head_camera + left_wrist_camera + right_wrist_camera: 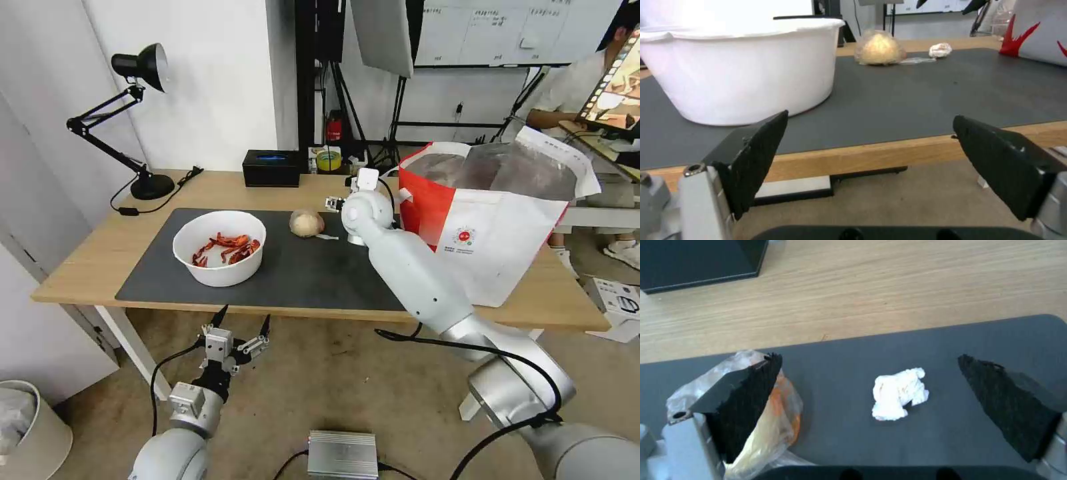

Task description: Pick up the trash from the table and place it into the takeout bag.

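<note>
From the head, the right gripper [337, 202] reaches over the table [93, 257] beside the takeout bag [493, 233]; the left gripper [871, 156] waits spread below the edge, facing the bowl [742, 73]. Right wrist: jaws wide, straddling the tissue wad [899, 394], wrapped ball [773, 426] alongside

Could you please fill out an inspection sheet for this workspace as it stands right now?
Surface: wood table with dark grey mat.
Job's things: white bowl of red shells, wrapped ball and tissue wad on the mat; takeout bag stands open at the table's right end.
Clutter: black box, desk lamp, tape roll.
Grippers: left gripper open, below the table's front edge; right gripper open above the tissue wad.
Cables: lamp cord on the table; black leads along both arms.
Surroundings: bin, silver box on the floor.
</note>
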Available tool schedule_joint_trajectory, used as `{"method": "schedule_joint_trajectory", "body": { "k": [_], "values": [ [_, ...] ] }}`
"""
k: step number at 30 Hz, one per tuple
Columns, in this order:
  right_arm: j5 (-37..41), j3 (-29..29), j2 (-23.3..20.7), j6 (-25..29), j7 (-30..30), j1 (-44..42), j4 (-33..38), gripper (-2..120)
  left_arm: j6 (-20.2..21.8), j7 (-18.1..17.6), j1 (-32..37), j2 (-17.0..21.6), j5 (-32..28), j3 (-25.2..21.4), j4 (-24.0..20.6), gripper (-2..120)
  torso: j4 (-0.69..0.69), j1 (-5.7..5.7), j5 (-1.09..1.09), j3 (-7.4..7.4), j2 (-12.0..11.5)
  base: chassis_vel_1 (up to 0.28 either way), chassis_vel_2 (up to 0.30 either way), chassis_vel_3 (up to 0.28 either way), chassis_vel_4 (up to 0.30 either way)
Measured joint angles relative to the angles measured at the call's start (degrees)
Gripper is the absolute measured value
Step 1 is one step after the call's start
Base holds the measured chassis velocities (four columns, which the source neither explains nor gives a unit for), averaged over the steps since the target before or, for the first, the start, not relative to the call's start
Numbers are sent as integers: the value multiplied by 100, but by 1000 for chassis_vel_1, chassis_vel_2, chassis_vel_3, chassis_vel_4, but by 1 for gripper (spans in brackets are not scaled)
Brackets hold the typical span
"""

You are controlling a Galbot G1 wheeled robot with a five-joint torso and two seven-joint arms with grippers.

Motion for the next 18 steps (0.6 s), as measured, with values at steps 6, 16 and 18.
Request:
{"method": "schedule_joint_trajectory", "body": {
  "k": [6, 16, 18],
  "values": [
    [-55, 163, 168, -4, -4, 130, -347, 100, -5, -1, 14, -13, 9, -8, -15, 100, 0, 0, 0, 0, 0, 0, 0, 0, 0],
    [-140, 420, 344, -38, -88, 330, -832, 100, -10, -2, 10, -9, 11, -20, -19, 100, 0, 0, 0, 0, 0, 0, 0, 0, 0],
    [-153, 446, 362, -45, -118, 353, -889, 100, -10, -2, 8, -9, 11, -20, -20, 100, 0, 0, 0, -1, 0, 0, 0, 0, 0]
  ]
}}
